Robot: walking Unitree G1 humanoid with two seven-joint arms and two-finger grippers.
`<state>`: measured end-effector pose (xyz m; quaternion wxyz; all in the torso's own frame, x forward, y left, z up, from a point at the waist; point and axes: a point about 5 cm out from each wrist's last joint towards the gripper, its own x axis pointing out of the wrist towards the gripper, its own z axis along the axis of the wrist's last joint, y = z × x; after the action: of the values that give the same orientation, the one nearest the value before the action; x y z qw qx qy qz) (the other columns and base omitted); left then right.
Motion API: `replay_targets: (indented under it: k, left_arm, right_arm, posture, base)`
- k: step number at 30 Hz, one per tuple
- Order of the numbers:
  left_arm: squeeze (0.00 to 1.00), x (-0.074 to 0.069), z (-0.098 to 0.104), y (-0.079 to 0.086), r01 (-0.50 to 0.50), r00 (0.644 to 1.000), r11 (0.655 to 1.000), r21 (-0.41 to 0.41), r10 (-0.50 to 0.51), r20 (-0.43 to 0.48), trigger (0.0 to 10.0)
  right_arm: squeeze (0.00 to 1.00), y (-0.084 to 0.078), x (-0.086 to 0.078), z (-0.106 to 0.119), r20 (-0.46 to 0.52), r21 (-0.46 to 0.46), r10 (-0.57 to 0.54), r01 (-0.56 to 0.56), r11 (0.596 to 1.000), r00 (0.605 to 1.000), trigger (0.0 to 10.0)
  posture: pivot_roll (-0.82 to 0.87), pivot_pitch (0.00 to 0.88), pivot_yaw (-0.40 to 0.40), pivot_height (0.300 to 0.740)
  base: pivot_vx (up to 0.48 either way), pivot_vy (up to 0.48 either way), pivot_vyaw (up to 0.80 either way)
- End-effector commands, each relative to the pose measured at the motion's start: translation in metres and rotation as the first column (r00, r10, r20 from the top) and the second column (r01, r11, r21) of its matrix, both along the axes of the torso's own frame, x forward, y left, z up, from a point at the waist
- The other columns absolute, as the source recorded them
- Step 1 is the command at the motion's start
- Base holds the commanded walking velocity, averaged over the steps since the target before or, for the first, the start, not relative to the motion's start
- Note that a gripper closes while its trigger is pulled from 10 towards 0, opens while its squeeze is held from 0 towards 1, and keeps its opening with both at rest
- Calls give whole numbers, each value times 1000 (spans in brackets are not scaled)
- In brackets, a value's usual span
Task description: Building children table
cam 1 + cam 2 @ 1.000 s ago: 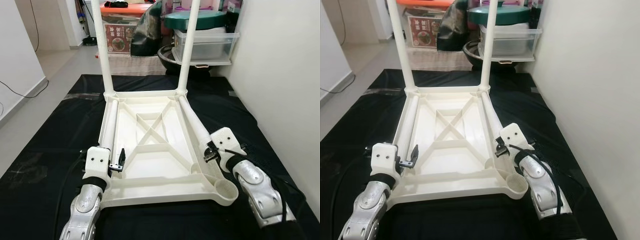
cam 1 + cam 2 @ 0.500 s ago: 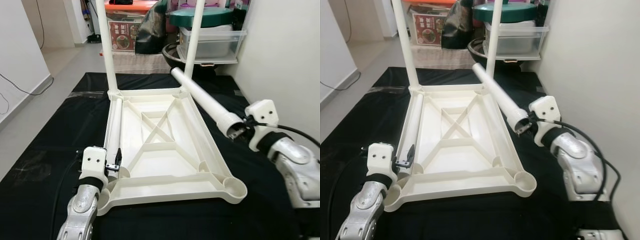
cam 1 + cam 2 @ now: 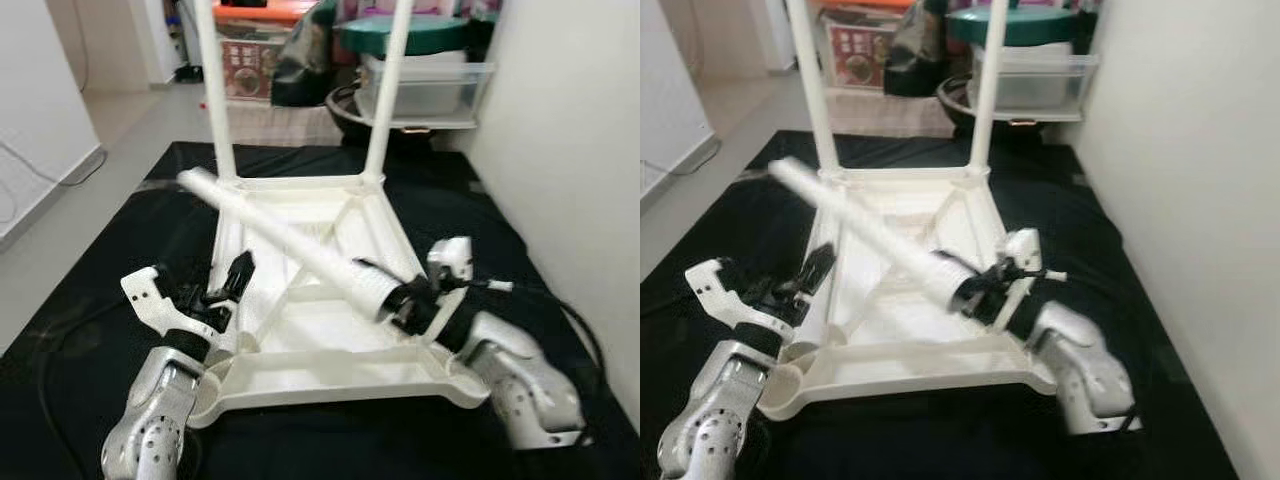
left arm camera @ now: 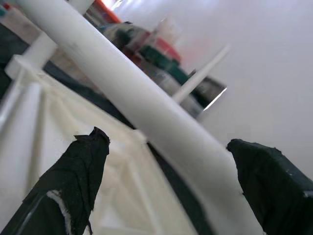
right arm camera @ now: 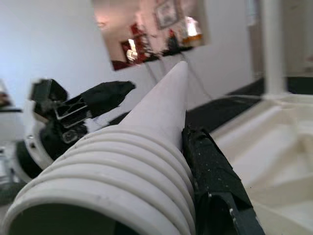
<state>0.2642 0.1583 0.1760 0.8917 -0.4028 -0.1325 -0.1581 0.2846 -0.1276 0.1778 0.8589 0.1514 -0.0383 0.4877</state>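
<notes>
Floor here is covered by a black mat (image 3: 90,330), with pale tile (image 3: 110,130) showing past its far left edge and a white wall (image 3: 570,130) running along the right. At the far end I see household clutter: a clear plastic bin (image 3: 420,90) with a green lid (image 3: 405,35) on top, a dark bag (image 3: 305,65) and a printed box (image 3: 245,70).

The children's table top (image 3: 330,330) lies upside down on the mat in front of me, its ribbed underside facing up. Two white legs (image 3: 215,90) stand upright in its far corners. Another leg (image 3: 815,300) lies flat along its left edge, beside my left arm.

My right gripper (image 3: 412,305) is clamped on the ribbed, threaded end of a loose white leg (image 3: 290,240). In the right wrist view one black finger (image 5: 210,166) presses against the ribs just behind the open mouth of the tube. The leg slants across the table top, from the gripper near the near right corner toward the far left, its far end raised above the far left corner.

My left gripper (image 3: 232,283) hovers over the near left part of the table top with its fingers spread wide and nothing between them that they touch. In the left wrist view the slanted leg passes across the gap between the two black fingertips (image 4: 83,171), apart from both.
</notes>
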Motion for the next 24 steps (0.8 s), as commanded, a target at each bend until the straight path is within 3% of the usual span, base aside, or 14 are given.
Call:
replay_targets:
  k: [1, 3, 11, 14, 16, 19, 20, 24]
  left_arm:
    - [0, -3, 0, 7, 20, 1000, 991, -132, -20, 1, 10000]
    - [0, -4, 0, 10, 42, 999, 981, -189, -41, 10, 10000]
    - [0, -1, -4, 15, 35, 999, 965, -260, -42, -21, 10000]
    - [0, 2, -1, 32, -47, 998, 936, -350, 32, -50, 10000]
    - [0, 2, -1, 32, -47, 998, 936, -350, 32, -50, 10000]
    - [0, 2, -3, 49, -114, 993, 919, -377, 97, -63, 10000]
    - [0, 1, -7, 57, -145, 989, 908, -393, 122, -82, 0]
    - [0, -3, -8, 60, -142, 990, 909, -391, 127, -65, 0]
  right_arm:
    - [0, 0, -3, -1, -23, 63, 54, -53, 997, 998, 0]
    - [0, 1, -12, -3, -36, 103, 138, -134, 986, 990, 0]
    - [0, -4, -22, -4, -43, 139, 218, -210, 968, 975, 0]
    - [0, -12, -37, -18, -99, 123, 329, -316, 941, 939, 0]
    - [0, -12, -37, -18, -99, 123, 329, -316, 941, 939, 0]
    - [0, -18, -42, -27, -144, 107, 357, -344, 933, 923, 0]
    - [0, -23, -44, -33, -170, 93, 362, -351, 932, 916, 0]
    - [0, -31, -48, -43, -214, 42, 362, -361, 931, 907, 0]
  posture:
    - [55, 0, -61, 740]
    - [48, 0, -57, 740]
    - [41, 0, -54, 740]
    - [42, 0, -61, 740]
    - [42, 0, -61, 740]
    - [44, 0, -66, 740]
    - [42, 0, -66, 740]
    - [45, 0, -70, 740]
  base:
    - [0, 0, 0]
    - [0, 0, 0]
    - [0, 0, 0]
    - [0, 0, 0]
    - [0, 0, 0]
    - [0, 0, 0]
    - [0, 0, 0]
    - [0, 0, 0]
